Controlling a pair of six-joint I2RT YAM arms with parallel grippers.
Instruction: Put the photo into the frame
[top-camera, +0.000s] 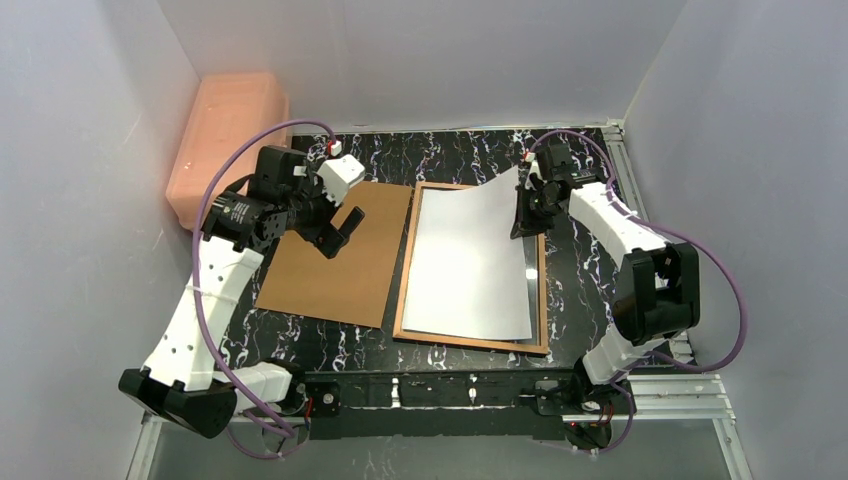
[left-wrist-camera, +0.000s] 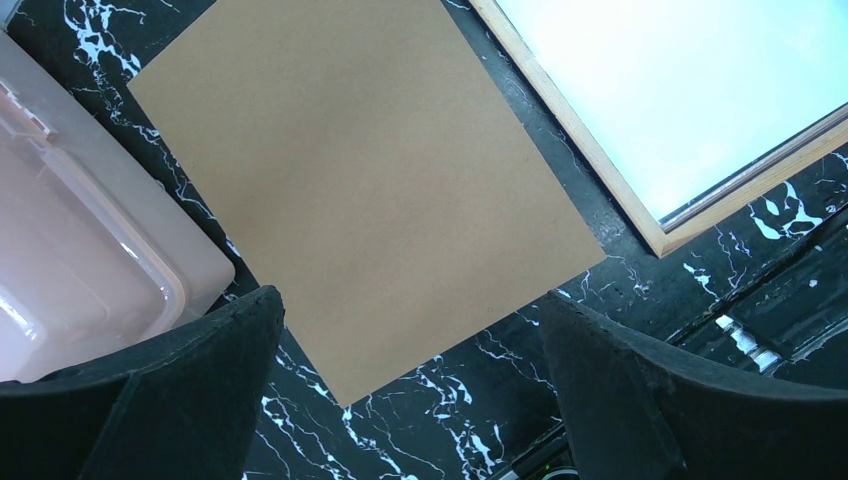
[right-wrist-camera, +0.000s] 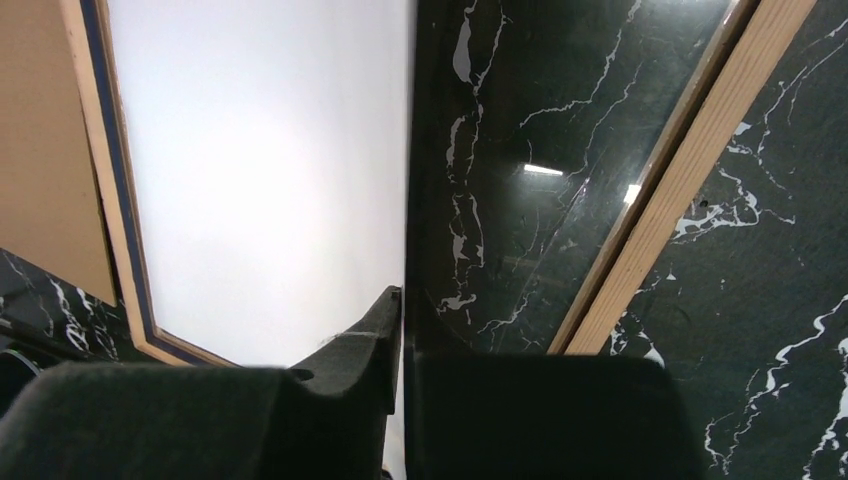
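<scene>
– The photo (top-camera: 468, 262), where does it lie?
– Inside the frame (top-camera: 470, 341), plain white side up. It covers the left and middle of the opening. A strip of the clear glazing pane (right-wrist-camera: 540, 150) shows bare along the right, with the marble pattern visible through it.
– Is it flat?
– Not all of it. The near part lies flat, but the far right corner is raised off the pane and curls upward.
– What holds that corner?
– The right pincer (top-camera: 527, 205). Its fingers are just starting to open on the sheet's right edge; the wrist view shows the thin edge running straight in between them.
– And the frame itself?
– Flat on the black marbled bench (top-camera: 460, 150), light wood rear edges upward, with a thin navy strip just inside the left rail.
– The left pincer (top-camera: 340, 232)?
– Spread wide and holding nothing. It hangs above the brown backing board (top-camera: 335, 280), not touching it.
– Where is that board?
– Flat on the bench just left of the frame, slightly askew, with a narrow gap of marble between them.
– Anything else?
– A pale pink plastic bin (top-camera: 225, 140) at the far left corner, near the board's far corner.
</scene>
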